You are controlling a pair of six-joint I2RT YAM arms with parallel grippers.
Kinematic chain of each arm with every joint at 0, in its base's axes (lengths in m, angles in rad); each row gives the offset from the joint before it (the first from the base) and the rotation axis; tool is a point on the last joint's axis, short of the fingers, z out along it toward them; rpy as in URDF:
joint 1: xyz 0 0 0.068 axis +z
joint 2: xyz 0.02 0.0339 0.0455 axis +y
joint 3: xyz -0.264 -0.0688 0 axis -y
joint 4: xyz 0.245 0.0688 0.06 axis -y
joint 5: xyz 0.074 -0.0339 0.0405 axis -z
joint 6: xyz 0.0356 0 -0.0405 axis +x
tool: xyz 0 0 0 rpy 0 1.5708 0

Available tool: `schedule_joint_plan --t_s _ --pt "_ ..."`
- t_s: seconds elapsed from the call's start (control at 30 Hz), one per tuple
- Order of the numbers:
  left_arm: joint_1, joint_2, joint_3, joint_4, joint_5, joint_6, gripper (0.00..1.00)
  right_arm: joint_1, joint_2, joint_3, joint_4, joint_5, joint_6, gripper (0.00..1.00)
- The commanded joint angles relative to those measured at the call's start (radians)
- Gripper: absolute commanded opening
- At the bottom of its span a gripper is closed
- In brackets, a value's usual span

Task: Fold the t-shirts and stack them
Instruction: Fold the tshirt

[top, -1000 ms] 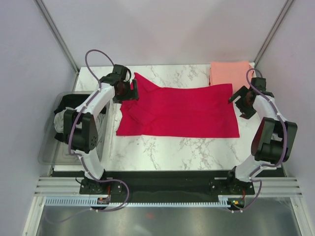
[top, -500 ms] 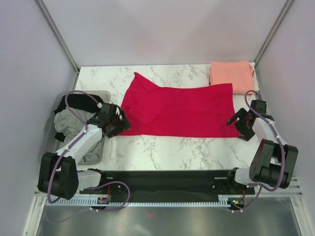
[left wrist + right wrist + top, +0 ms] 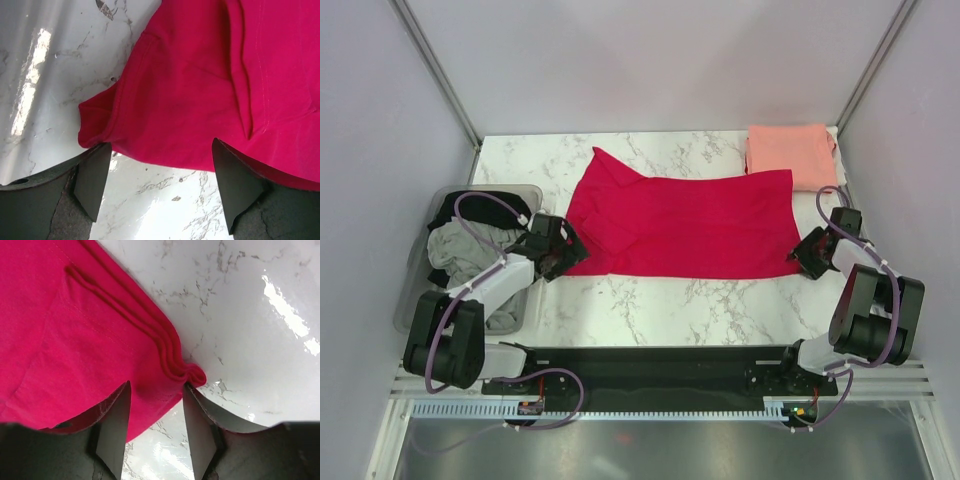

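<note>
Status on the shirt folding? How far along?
Done: the salmon pink shirt lies folded at the far right corner. In hand: the red shirt is partly folded on the table; the left gripper stands open over its near-left corner and the right gripper is closing on its near-right corner, nothing clamped yet. Left: finishing and stacking it, then the grey shirt and black shirt in the bin.

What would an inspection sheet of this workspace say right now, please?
Surface: marble table, no spills seen.
Job's things: red t-shirt laid out at centre; salmon t-shirt folded, far-right corner; grey shirt and black shirt in clear bin.
Clutter: clear bin at the table's left edge.
Grippers: left gripper open astride red t-shirt's near-left corner; right gripper closing on its near-right corner.
Cables: purple cables looped along both arms.
Surroundings: plain walls; nothing else seen.
</note>
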Motion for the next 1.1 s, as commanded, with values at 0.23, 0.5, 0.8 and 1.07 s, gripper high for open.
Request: schedule_joint_plan --t_s 0.23,0.5,0.8,1.07 --pt "0.009 0.057 -0.078 0.042 -0.074 -0.120 0.69 -0.049 0.030 -0.073 0.085 -0.003 -0.010 0.12" --pt "0.007 0.061 -0.102 0.039 -0.057 -0.125 0.70 -0.050 0.030 -0.071 0.080 -0.010 -0.009 0.00" --pt "-0.002 -0.045 -0.148 -0.004 -0.046 -0.130 0.77 -0.105 0.028 -0.050 0.060 -0.017 -0.015 0.00" --pt "-0.035 -0.027 -0.167 -0.010 -0.063 -0.136 0.47 -0.139 0.051 -0.042 0.074 -0.059 -0.012 0.00"
